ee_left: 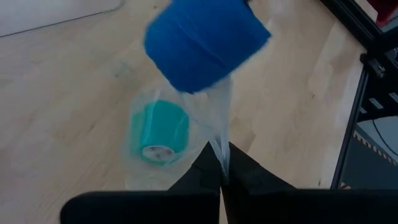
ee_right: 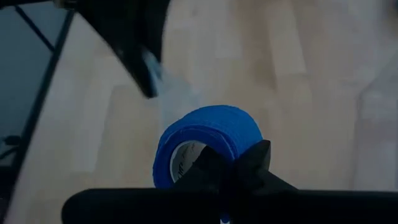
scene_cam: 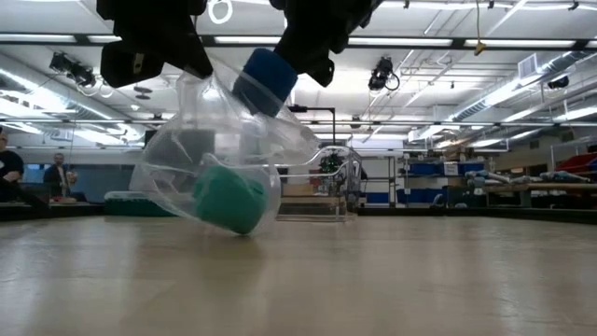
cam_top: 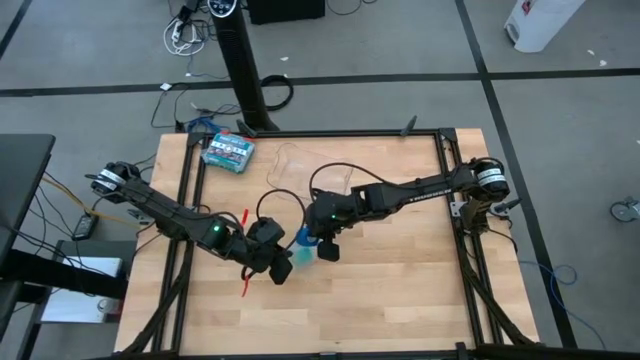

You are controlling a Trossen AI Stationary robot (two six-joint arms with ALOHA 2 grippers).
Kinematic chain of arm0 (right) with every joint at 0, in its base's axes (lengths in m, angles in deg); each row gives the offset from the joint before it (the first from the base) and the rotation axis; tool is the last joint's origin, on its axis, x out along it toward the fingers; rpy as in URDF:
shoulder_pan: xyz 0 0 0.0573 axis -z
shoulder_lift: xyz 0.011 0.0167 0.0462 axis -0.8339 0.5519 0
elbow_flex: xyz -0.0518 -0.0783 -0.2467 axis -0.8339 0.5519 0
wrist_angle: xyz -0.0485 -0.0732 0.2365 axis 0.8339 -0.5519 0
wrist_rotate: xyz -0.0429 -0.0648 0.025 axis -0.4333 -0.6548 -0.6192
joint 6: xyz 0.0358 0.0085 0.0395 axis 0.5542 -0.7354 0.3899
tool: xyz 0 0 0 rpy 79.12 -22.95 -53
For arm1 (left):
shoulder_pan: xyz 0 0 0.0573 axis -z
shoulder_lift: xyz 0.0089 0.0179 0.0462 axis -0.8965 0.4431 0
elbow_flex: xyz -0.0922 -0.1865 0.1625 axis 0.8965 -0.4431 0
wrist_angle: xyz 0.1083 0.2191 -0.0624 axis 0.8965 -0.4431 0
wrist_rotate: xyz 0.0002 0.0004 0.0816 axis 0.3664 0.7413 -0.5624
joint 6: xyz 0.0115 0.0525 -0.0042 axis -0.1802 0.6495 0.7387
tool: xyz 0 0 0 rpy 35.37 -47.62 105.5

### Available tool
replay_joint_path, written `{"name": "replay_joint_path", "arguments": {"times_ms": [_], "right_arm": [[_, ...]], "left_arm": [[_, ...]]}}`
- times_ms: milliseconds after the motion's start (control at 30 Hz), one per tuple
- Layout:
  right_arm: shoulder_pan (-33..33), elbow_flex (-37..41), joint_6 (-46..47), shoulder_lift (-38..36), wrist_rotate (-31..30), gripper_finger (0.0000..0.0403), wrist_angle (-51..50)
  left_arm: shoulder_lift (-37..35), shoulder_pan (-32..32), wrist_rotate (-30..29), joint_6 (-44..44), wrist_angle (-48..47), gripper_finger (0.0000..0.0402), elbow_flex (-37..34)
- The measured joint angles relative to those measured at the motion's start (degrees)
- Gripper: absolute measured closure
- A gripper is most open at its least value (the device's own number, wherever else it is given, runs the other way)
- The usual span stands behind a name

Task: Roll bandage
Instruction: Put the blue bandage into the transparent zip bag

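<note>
The bandage is a small bright blue roll (scene_cam: 266,80), lifted at the mouth of a clear plastic bag (scene_cam: 201,154). It also shows in the high view (cam_top: 305,237). My right gripper (ee_right: 231,163) is shut on the roll. My left gripper (ee_left: 221,180) is shut on the bag's edge, left of the roll. A teal-green roll (ee_left: 158,130) lies inside the bag, whose bottom rests on the table under it. My left gripper pinches a thin gathered edge of the clear bag (ee_left: 219,152) between its two fingertips, held up above the table. The bag hangs below, its bottom with the teal roll on the table. My right gripper pinches the blue roll's wall (ee_right: 214,144) at the rim of one open end. The roll (scene_cam: 266,80) is lifted clear, tilted, just above the bag's mouth.
A green-and-white printed box (cam_top: 228,150) lies at the far left of the table. A clear plastic piece (cam_top: 300,165) lies at the far middle. A thin red item (cam_top: 245,285) lies by my left gripper. Bare wood shows near and right.
</note>
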Motion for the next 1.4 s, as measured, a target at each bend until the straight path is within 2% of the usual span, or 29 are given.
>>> {"name": "replay_joint_path", "arguments": {"times_ms": [167,267,433,533,667,767,900,967,1100,1233,1400], "right_arm": [[-0.2,0.0,0.8,0.0,1.2,0.0403,2.1],[-0.3,0.0,1.4,0.0,4.7,0.0403,3.6],[-1.7,0.0,-0.5,-0.1,4.5,0.0403,2.6],[-2.4,0.0,-3.0,0.0,6.8,0.0403,2.1],[-3.2,0.0,-3.9,0.0,2.0,0.0403,0.1],[-3.1,0.0,-6.8,0.0,6.7,0.0403,1.1],[-3.2,0.0,-5.3,0.0,4.8,0.0403,1.3],[-3.2,0.0,-5.2,0.0,7.6,0.0403,3.2],[-4.0,0.0,-3.1,0.0,3.3,0.0403,2.9],[-3.8,0.0,-4.0,1.2,9.3,0.0403,4.0],[-3.4,-0.1,0.2,1.9,3.7,0.0403,1.0]], "left_arm": [[0.0,0.0,-0.5,-0.1,0.0,0.0398,0.0],[0.0,0.0,-0.5,-0.5,0.0,0.0398,0.0],[0.0,0.0,-0.5,-1.9,0.0,0.0398,0.0],[0.0,0.0,-0.5,-2.9,0.0,0.0398,0.0],[0.0,0.0,-0.6,-3.1,-0.1,0.0398,0.0],[0.0,0.0,-0.7,-3.1,0.0,0.0398,0.0],[0.0,0.0,-0.7,-3.1,0.0,0.0398,0.0],[0.0,0.0,-0.7,-3.2,0.1,0.0398,0.0],[0.0,0.0,-0.7,-3.3,0.1,0.0398,0.0],[0.0,0.0,-0.7,-3.3,1.5,0.0398,0.0],[0.0,0.0,-0.6,-3.3,2.1,0.0398,0.0]]}}
